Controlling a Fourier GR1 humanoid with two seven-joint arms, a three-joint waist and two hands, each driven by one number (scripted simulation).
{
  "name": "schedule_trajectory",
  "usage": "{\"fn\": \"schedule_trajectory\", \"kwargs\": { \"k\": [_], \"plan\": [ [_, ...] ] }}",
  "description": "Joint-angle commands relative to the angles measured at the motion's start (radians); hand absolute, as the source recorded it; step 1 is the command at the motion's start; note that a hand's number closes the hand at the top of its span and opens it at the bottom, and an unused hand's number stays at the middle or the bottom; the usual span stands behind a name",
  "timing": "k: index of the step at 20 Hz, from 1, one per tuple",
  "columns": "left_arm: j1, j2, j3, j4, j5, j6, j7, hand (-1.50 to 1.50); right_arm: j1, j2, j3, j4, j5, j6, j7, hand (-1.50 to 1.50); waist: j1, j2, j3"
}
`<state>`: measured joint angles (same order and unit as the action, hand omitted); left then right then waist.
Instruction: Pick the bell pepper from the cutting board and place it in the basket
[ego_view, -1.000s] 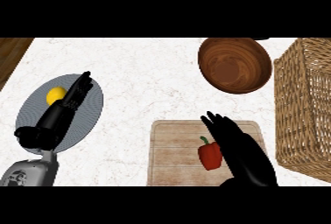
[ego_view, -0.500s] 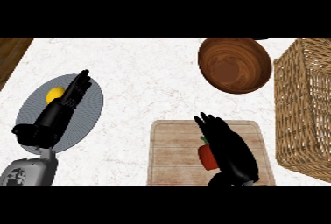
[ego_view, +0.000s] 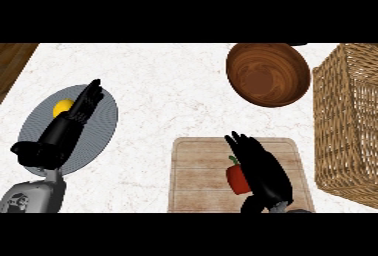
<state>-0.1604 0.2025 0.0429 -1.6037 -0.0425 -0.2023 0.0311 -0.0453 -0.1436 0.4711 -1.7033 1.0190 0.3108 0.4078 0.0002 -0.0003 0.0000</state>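
Observation:
A red bell pepper (ego_view: 236, 177) with a green stem lies on the wooden cutting board (ego_view: 196, 175) at the lower middle. My right hand (ego_view: 260, 170) lies over the pepper's right side with its fingers straight and pointing away from me; it covers part of the pepper. The wicker basket (ego_view: 347, 125) stands along the right edge, beside the board. My left hand (ego_view: 74, 117) rests open over the grey plate at the left, fingers pointing up.
A grey plate (ego_view: 103, 125) at the left carries a yellow fruit (ego_view: 63, 106). A brown wooden bowl (ego_view: 267, 74) sits at the upper right, just left of the basket. A dark wooden edge (ego_view: 11, 62) shows at the upper left.
My right hand has shifted left across the board, from beside the pepper to over its right side. The left hand has barely moved.

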Motion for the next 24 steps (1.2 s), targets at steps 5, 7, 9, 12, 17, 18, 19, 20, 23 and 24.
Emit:
{"fn": "schedule_trajectory", "kwargs": {
  "k": [5, 7, 9, 12, 17, 18, 19, 20, 23, 24],
  "plan": [
    [0.057, -0.005, 0.016, -0.038, -0.014, -0.018, -0.022, 0.00, 0.010, 0.014, -0.027, 0.068, -0.006, 0.030, -0.060, -1.50, 0.001, 0.000, 0.000],
    [0.007, 0.007, 0.024, -0.061, 0.014, -0.037, 0.040, 0.00, -0.025, 0.029, 0.007, 0.054, -0.007, 0.114, -0.033, 1.50, 0.002, -0.001, 0.000],
    [0.054, -0.030, -0.009, -0.017, -0.038, -0.008, -0.042, 0.00, -0.014, -0.058, -0.047, 0.050, -0.021, 0.131, -0.104, 1.50, 0.000, 0.000, 0.000],
    [0.029, -0.026, 0.006, -0.059, -0.010, -0.023, 0.020, 0.00, -0.005, 0.043, 0.035, 0.162, 0.068, 0.000, -0.088, 1.50, 0.002, 0.000, 0.000],
    [-0.018, -0.052, -0.006, 0.049, -0.060, 0.016, -0.045, 0.00, -0.050, -0.003, 0.084, 0.166, 0.135, -0.004, -0.148, 1.50, 0.000, 0.001, 0.000],
    [-0.048, -0.025, 0.024, 0.044, -0.021, -0.018, -0.005, 0.00, -0.051, -0.021, 0.058, 0.168, 0.137, -0.018, -0.170, 1.50, 0.000, 0.000, 0.000],
    [-0.056, -0.036, 0.014, 0.107, -0.057, 0.003, -0.060, 0.00, -0.007, 0.009, 0.125, 0.150, 0.187, -0.084, -0.146, 1.50, -0.004, 0.001, 0.000],
    [-0.033, -0.001, 0.043, 0.034, -0.010, -0.037, 0.006, 0.00, -0.067, -0.031, 0.046, 0.164, 0.153, -0.043, -0.191, 1.50, 0.001, 0.000, 0.000],
    [0.025, 0.012, 0.056, 0.042, 0.006, -0.066, -0.051, 0.00, 0.086, -0.077, 0.032, 0.069, 0.156, -0.124, -0.174, 1.50, -0.004, -0.001, 0.000],
    [0.023, -0.016, 0.025, -0.002, -0.025, -0.031, -0.032, 0.00, 0.163, -0.104, 0.033, -0.040, 0.150, -0.108, -0.144, 1.50, -0.010, -0.003, 0.000]
  ]
}}
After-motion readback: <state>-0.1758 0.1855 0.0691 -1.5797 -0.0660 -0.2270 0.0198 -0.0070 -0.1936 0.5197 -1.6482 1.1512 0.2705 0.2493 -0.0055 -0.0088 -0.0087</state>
